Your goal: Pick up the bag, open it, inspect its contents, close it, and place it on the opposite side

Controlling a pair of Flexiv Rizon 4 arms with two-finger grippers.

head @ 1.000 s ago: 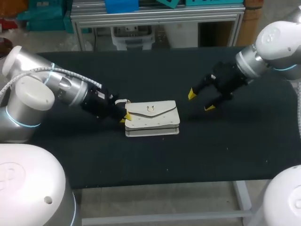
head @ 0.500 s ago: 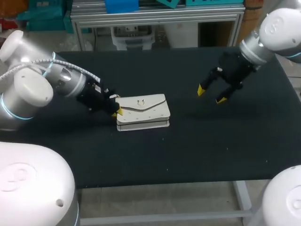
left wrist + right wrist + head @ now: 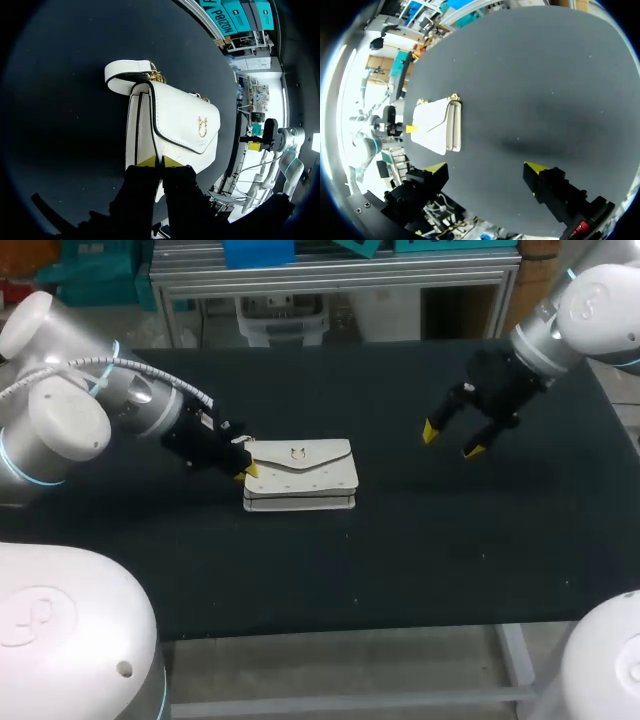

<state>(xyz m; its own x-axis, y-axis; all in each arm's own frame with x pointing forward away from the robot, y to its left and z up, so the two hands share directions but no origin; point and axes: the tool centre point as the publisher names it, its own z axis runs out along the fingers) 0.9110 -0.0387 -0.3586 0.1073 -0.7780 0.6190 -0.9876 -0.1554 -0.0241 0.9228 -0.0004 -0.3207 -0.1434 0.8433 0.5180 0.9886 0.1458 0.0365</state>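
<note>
The left gripper [image 3: 246,469] is clamped on the near end of the white bag [image 3: 300,476], which lies flat ahead of it, well in from the table's [image 3: 420,570] edges. The right gripper [image 3: 452,440] hangs spread wide, well apart from the bag.

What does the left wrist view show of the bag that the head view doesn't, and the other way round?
Only the left wrist view: the white bag has its strap folded at the far end beside a gold chain, and the left end effector has both yellow tips closed on the near end. Only the head view: the right end effector plainly open, hanging over the table well apart from the bag. Both: the bag lying on the black table, flap shut, gold clasp showing.
</note>
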